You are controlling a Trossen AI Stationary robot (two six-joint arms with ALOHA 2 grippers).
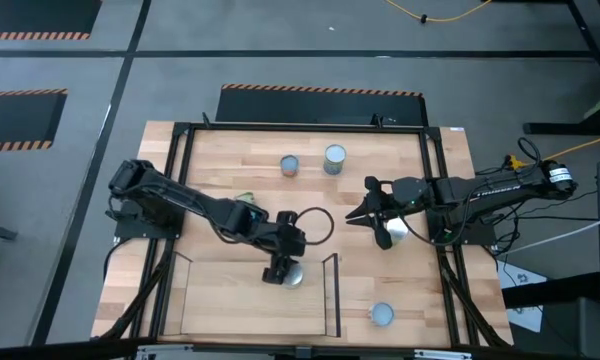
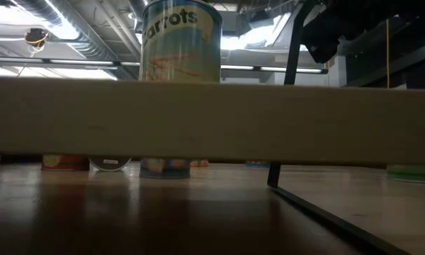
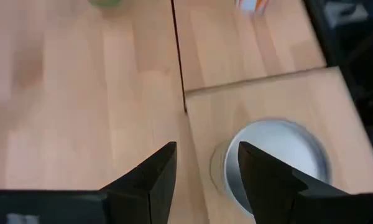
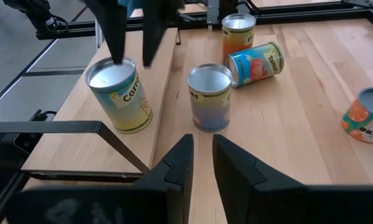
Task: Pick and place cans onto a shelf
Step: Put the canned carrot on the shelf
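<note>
Your left gripper (image 1: 280, 270) hangs just above the carrots can (image 1: 292, 273), which stands upright on the shelf (image 1: 210, 300) close to its right rail. Its fingers (image 3: 150, 180) are parted a little and hold nothing; in the left wrist view the can's white top sits just beside one finger rather than between the two. Your right gripper (image 1: 358, 214) hovers over the middle of the table (image 1: 450, 160), toward its right side; its fingers (image 4: 174, 167) are nearly closed with a thin gap and hold nothing. A white-topped can (image 1: 395, 231) shows beneath that arm. Two more cans stand near the table's far edge, a blue-and-orange one (image 1: 290, 165) and a green-labelled one (image 1: 334, 158). Another can (image 1: 382, 314) stands near the table's near edge, right of the shelf. In the right wrist view a tomato can (image 4: 257, 63) lies on its side, touching an upright orange-labelled one (image 4: 237, 34).
</note>
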